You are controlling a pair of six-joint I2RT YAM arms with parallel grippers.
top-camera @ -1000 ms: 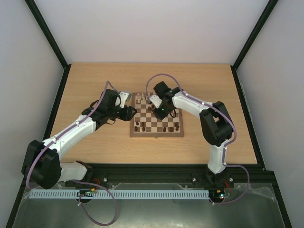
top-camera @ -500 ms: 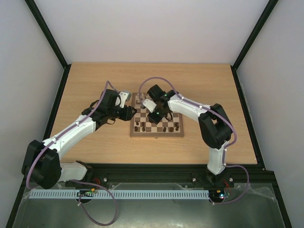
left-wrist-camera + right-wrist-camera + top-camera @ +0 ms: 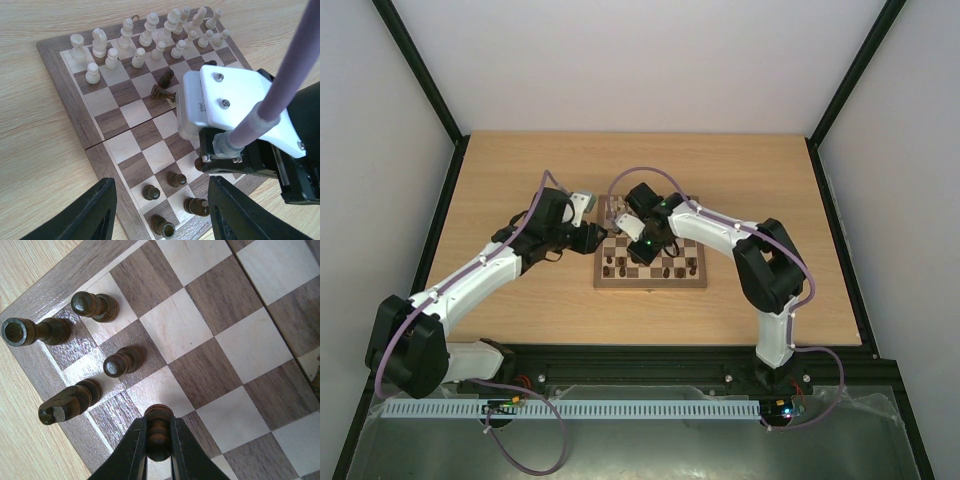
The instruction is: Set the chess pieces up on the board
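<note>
Right arm: elbow bent beside the board's (image 3: 650, 286) right side, forearm running left across it, wrist tipped down over the left-centre squares. Right gripper (image 3: 159, 422): jaws nearly closed, pinching a dark piece (image 3: 159, 440) by its upper part, over squares near one board corner.

Left arm: stretched up and right from its base, left gripper (image 3: 162, 187) at the board's left edge. Fingers spread wide, nothing between them.

Left wrist view only: cream pieces (image 3: 150, 37) standing in two rows along the far edge. One dark piece mid-board (image 3: 161, 92) appears to lie on its side, with another just beside it. The right gripper's white housing hides the squares behind it.

Corner cluster (image 3: 95, 306): four dark pieces, close together, seen in both wrist views. Board sits mid-table (image 3: 520, 170).
</note>
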